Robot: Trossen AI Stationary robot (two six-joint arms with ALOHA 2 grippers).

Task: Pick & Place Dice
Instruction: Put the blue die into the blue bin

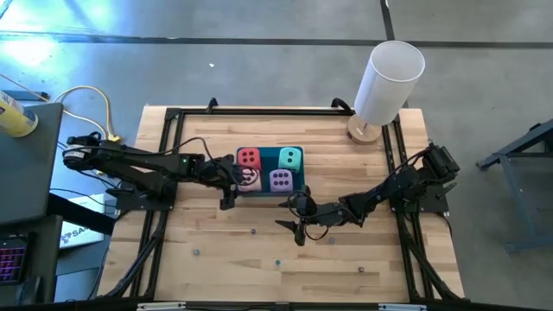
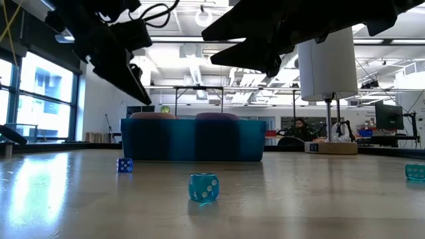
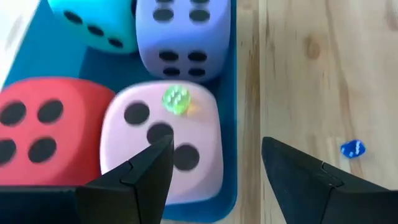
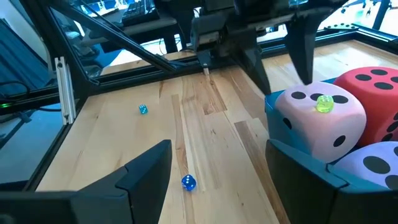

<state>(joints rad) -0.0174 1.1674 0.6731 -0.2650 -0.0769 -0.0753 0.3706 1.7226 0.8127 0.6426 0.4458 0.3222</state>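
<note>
Four soft dice sit side by side in the blue tray (image 1: 301, 185): red (image 1: 249, 157), teal (image 1: 291, 158), purple (image 1: 280, 180) and pink (image 3: 161, 143). A tiny green die (image 3: 176, 99) rests on the pink one's top face. My left gripper (image 3: 216, 149) hangs open above the pink die at the tray's near left corner, clear of it; from overhead the left gripper (image 1: 235, 183) partly hides that die. My right gripper (image 4: 217, 155) stands open over bare wood just in front of the tray, pointing past the pink die (image 4: 320, 121).
Tiny dice lie loose on the wood: a blue one (image 2: 124, 164), a teal one (image 2: 203, 187) and another (image 2: 415, 171) at the right. A white cylinder lamp (image 1: 389, 82) stands at the far right corner. A black frame (image 1: 173, 117) edges the table.
</note>
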